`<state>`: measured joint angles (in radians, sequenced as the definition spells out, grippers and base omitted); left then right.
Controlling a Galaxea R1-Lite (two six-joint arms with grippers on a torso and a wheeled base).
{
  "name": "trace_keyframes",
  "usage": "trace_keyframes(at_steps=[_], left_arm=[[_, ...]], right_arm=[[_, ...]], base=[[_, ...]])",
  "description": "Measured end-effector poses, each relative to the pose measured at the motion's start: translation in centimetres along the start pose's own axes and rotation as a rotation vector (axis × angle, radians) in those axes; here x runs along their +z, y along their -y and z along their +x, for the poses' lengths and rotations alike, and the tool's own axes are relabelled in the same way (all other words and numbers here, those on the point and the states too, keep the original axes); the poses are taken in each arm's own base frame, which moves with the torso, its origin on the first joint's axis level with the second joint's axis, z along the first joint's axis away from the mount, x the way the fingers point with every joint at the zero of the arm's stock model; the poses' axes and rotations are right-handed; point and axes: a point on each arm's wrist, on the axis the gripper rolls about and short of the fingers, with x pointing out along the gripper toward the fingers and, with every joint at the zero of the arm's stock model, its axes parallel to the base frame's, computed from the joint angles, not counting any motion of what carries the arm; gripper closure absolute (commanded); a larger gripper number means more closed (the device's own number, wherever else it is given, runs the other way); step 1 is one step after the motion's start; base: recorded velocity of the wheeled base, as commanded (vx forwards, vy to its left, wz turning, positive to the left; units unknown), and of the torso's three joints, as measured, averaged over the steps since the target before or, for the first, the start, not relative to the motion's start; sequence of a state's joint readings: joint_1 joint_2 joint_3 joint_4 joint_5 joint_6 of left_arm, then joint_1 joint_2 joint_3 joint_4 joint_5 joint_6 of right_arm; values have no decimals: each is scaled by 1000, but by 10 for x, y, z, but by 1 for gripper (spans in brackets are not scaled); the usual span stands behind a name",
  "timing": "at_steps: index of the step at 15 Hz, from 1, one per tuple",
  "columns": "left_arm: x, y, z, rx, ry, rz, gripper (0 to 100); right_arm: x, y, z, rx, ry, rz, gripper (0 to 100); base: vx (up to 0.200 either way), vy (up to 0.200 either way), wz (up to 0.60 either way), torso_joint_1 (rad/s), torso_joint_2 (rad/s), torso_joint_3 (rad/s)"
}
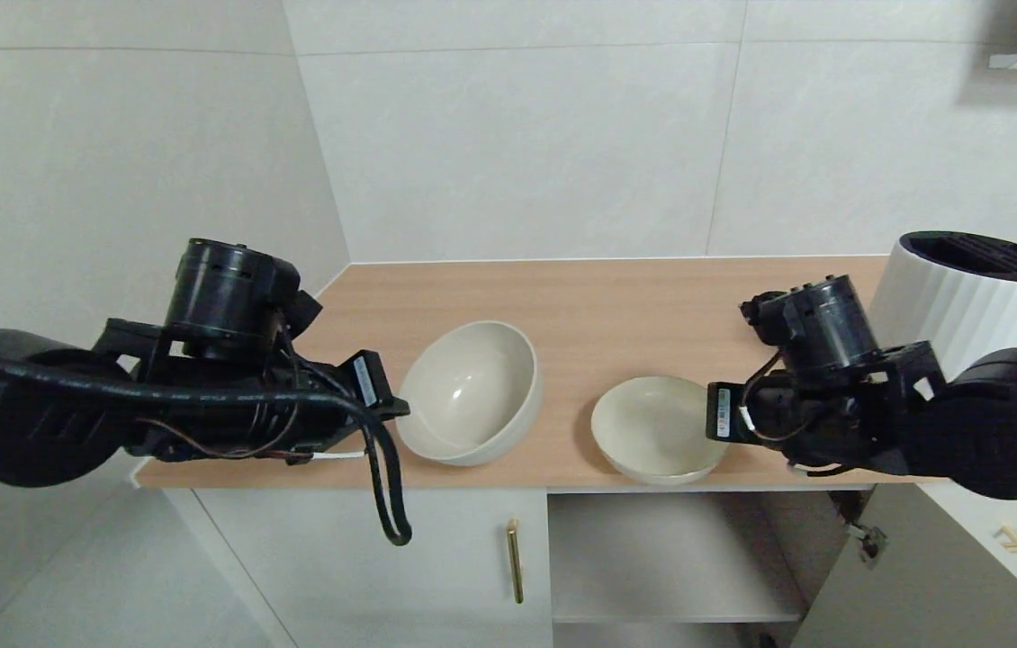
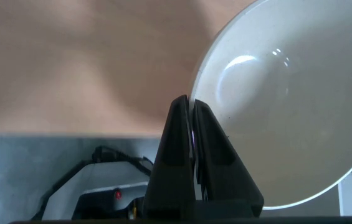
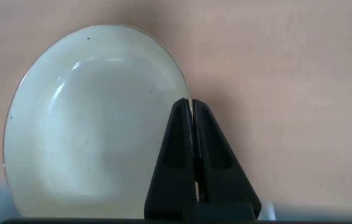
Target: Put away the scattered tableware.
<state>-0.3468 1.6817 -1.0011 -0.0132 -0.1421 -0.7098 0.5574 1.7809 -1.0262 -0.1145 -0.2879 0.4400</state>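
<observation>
left gripper (image 1: pixel 393 409): centre left; fingers pinch the rim of the left bowl (image 1: pixel 472 387), which is tipped up, likely to lift it.
right bowl (image 1: pixel 652 430): lower centre, flat on the counter (image 1: pixel 580 297) at its front edge.
right gripper (image 1: pixel 714 412): fingers clamp that bowl's rim, probably to move it to the open cupboard (image 1: pixel 661 576) below.

The left arm (image 1: pixel 22 423) and right arm (image 1: pixel 994 432) are matte black with rounded shells. A squat black cylinder (image 1: pixel 220 288) tops each wrist. A thick black cable (image 1: pixel 387 504) loops beneath the left arm, beside thin brown wires (image 1: pixel 202 447). White printed labels (image 1: pixel 363 380) sit near the left pincer (image 2: pixel 191 107) and right pincer (image 3: pixel 191 107), both black tapered wedges.
</observation>
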Motion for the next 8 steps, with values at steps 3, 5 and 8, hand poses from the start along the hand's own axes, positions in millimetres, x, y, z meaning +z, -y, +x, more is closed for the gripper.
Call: trace_keyframes(at_steps=[3,5,8], left_arm=[[-11,-1,-34,-71,-2,15,100],[-22,-5,-58,-117,-3,55,100],[-38,-12,-83,-159,-25,87,100]], right_arm=[[4,15,-54,70,-80,-6,100],[3,26,-88,118,-111,-5,100],[-3,38,-121,159,-135,-5,100]], base=[[0,0,0,0,0,0],[0,0,0,0,0,0],[0,0,0,0,0,0]])
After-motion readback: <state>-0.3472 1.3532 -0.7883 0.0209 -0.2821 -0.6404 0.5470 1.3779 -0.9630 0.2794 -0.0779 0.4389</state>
